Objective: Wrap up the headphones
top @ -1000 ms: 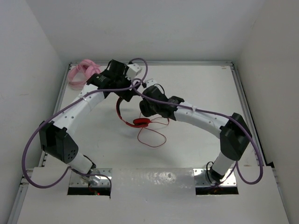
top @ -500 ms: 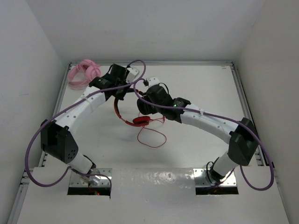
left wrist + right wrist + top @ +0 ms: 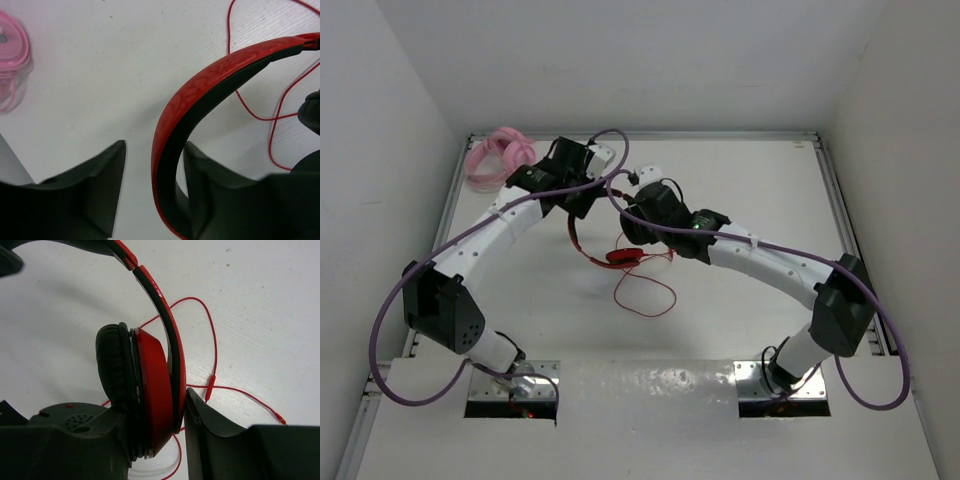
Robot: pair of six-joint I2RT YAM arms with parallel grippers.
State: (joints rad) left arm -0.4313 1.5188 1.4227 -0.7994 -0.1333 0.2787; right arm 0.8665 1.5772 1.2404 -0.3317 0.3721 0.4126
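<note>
The red headphones [image 3: 620, 257] are held up above mid-table, their headband [image 3: 574, 236] arching toward the back left. My left gripper [image 3: 582, 205] is open. The black-and-red headband [image 3: 200, 90] passes between its jaws [image 3: 155, 146], against the right finger and with a gap to the left finger. My right gripper [image 3: 632, 232] is shut on one round red earcup [image 3: 152, 390], with the black ear pad against the left finger [image 3: 90, 440]. The thin red cable [image 3: 645, 295] lies in loose loops on the table in front of the headphones, and it shows in the right wrist view [image 3: 215, 355].
A pink coiled bundle [image 3: 495, 155] lies at the table's back left corner, also seen in the left wrist view [image 3: 12, 65]. White walls enclose the table at left, back and right. Purple arm cables hang beside both arms.
My right gripper has risen slightly with the earcup in it, and its elbow has swung right. My left gripper has shifted slightly left along the headband.
</note>
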